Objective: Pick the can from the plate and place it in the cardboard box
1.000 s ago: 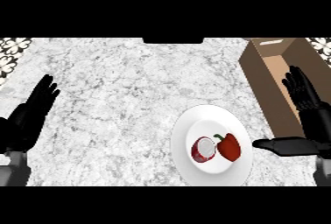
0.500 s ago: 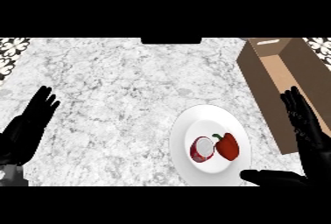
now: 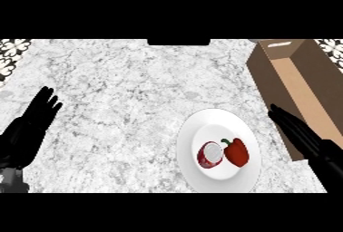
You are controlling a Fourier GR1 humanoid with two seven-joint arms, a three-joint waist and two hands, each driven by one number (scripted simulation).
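No text, label, brand, number or sign is showing legibly anywhere. The can (image 3: 211,154), standing upright on the plate (image 3: 213,124), is showing only a red body and a pale end, with no readable print. The cardboard box (image 3: 299,86) is showing plain brown walls and a small pale patch near its far end, too small to read as lettering. The counter (image 3: 127,99) is carrying only its grey marble veining, and the dark patterned pieces at the far corners are showing ornament, not writing.
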